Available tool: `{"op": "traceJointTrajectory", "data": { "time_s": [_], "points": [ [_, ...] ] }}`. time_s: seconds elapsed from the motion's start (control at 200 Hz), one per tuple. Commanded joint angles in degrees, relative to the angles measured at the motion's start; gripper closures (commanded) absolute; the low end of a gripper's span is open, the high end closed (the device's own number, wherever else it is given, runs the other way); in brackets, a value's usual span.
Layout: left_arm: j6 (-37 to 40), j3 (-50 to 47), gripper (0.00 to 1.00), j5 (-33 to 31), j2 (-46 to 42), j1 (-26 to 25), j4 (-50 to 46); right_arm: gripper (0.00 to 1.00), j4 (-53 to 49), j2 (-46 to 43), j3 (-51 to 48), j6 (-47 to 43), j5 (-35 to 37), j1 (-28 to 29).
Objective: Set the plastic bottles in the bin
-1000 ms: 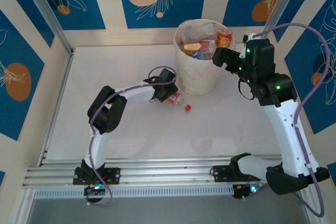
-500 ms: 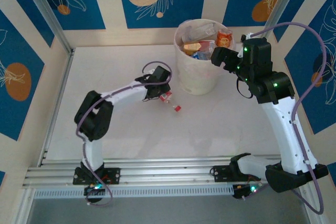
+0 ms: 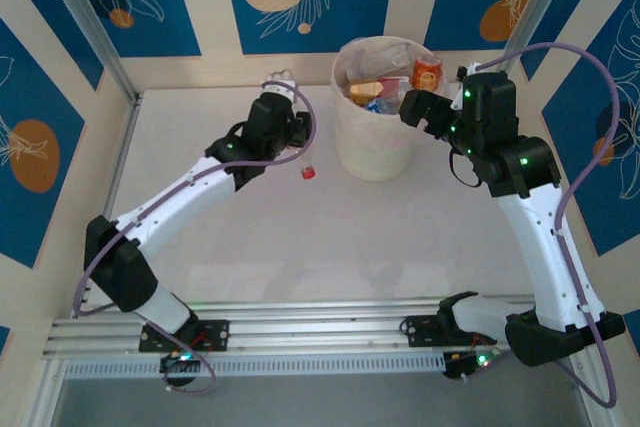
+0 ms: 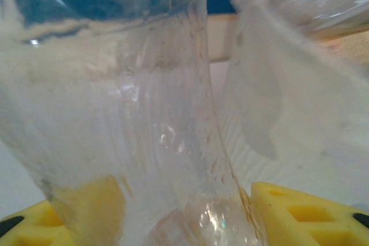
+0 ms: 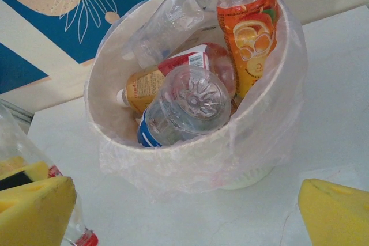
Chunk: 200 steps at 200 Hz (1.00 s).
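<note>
So the left gripper point(image 3: 296, 150) has its yellow pads point(image 4: 305, 211) clamped on a clear bottle point(image 3: 306, 168). The bottle hangs with its red cap pointing down at the tabletop point(image 3: 300, 267), just left of the bin point(image 3: 380, 152) and near the far edge. Up close in the left wrist view the plastic is see-through and ribbed, kinda wrinkled, with the pads pushing in from both sides. From the right wrist view I can't tell whether the cap is clear of the surface.

The bin is a round white bucket with a thin cloudy bag liner point(image 5: 262, 136) folded over the rim. It sits by the far edge, a bit right of the middle, and it's pretty loaded:
- an orange-label bottle point(image 5: 251, 33) standing against the right side of the wall and poking above the rim
- a clear bottle with a blue band point(image 5: 187, 105) on top at the near side, its petal-shaped base facing up
- a yellow-and-red label bottle point(image 5: 167, 76) lying under that one
- a squashed clear one point(image 5: 173, 15) leaning at the back

The right gripper point(image 3: 410, 109) hovers right beside the bin's right rim, fingers spread wide apart, nothing between them.
</note>
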Motion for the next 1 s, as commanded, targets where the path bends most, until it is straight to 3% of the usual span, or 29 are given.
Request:
{"op": "traceJointTrajectory", "data": {
  "time_s": [0.0,0.305,0.58,0.995],
  "points": [
    [14.44,4.87,0.53,5.43,-2.06,0.35,5.12,0.01,0.69,-0.95,1.15,1.29,-1.03,0.35],
    [23.01,16.88,0.52,15.90,2.22,0.43,11.12,0.01,0.60,-1.17,0.80,1.84,-1.46,0.41],
    [33.46,31.51,0.52,23.99,13.87,0.45,16.73,0.01,0.95,-1.68,1.34,1.69,-0.74,0.39],
    [44.56,59.18,0.51,26.03,34.56,0.46,3.70,0.01,1.18,-3.36,0.10,3.35,7.39,0.40]
  ]
}}
